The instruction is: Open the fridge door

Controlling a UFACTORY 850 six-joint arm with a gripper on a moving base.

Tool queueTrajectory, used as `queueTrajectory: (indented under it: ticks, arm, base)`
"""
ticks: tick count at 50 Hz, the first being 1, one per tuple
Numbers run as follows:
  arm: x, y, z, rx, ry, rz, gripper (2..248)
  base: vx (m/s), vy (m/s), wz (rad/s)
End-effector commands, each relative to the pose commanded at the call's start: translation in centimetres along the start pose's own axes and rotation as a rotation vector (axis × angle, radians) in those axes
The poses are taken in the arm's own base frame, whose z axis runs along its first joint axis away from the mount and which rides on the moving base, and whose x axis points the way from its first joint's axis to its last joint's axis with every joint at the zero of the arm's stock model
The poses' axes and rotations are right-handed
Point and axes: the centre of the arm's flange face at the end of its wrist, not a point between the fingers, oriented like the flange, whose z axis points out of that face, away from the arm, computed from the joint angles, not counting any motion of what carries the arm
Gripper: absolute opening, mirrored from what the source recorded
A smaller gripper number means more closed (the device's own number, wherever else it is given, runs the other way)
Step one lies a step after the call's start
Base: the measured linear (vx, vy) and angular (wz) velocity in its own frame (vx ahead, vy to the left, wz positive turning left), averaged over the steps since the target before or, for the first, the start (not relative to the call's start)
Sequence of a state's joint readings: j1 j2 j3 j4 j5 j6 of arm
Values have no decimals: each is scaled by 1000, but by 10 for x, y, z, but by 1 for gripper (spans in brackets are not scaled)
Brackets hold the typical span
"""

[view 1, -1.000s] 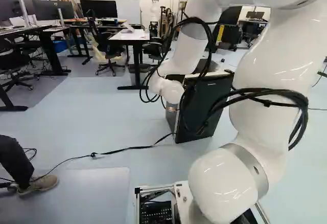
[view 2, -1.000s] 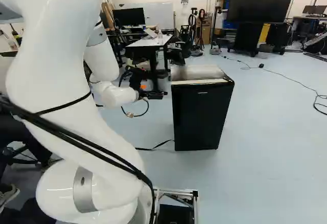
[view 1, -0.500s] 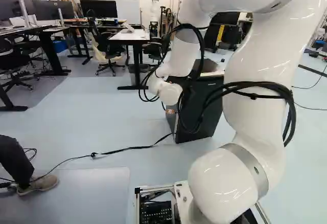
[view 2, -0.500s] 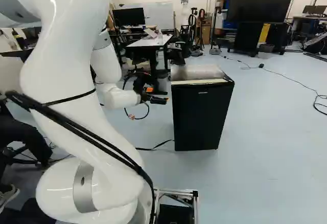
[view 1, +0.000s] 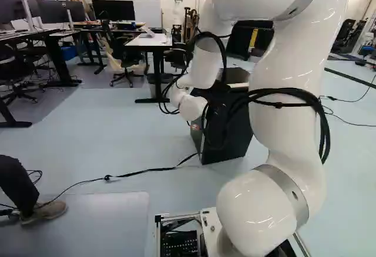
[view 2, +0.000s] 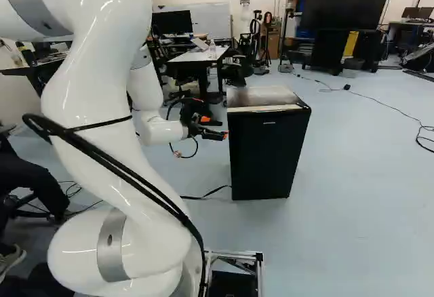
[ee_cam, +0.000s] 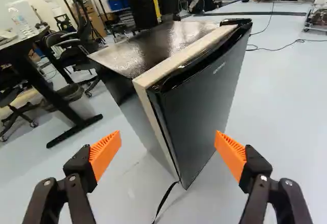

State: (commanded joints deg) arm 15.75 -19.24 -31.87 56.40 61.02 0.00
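Note:
In the right base view my gripper (view 2: pixel 215 135) is at the left side of the black fridge (view 2: pixel 266 151), below its top edge. Wide apart in the wrist view, the fingers of the gripper (ee_cam: pixel 168 141) hold nothing. Ahead of them stands the fridge, with the near vertical edge of its door (ee_cam: pixel 207 98) toward the gap. The door lies shut against the pale-edged body. Whether a fingertip touches the fridge cannot be told. Arm and cables partly hide the fridge (view 1: pixel 235 142) in the left base view, and its gripper is hidden there.
A black cable (view 1: pixel 141 169) runs over the floor to the fridge's foot. Behind stand a white-topped desk (view 2: pixel 196 55) and office chairs (view 1: pixel 121 54). A person's leg and shoe (view 1: pixel 46 210) are at the left. A large screen (view 2: pixel 347 0) stands at the back right.
My arm has shifted forward and the gripper has come closer to the fridge's left side, a little lower in the right base view. The base and the fridge have stayed in place.

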Motion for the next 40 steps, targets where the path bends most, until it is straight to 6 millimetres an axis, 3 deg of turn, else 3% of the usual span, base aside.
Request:
queueTrajectory:
  ticks: [40]
  arm:
    - [3, -28, 27, -85, 50, 78, 247]
  base:
    - [0, 0, 0]
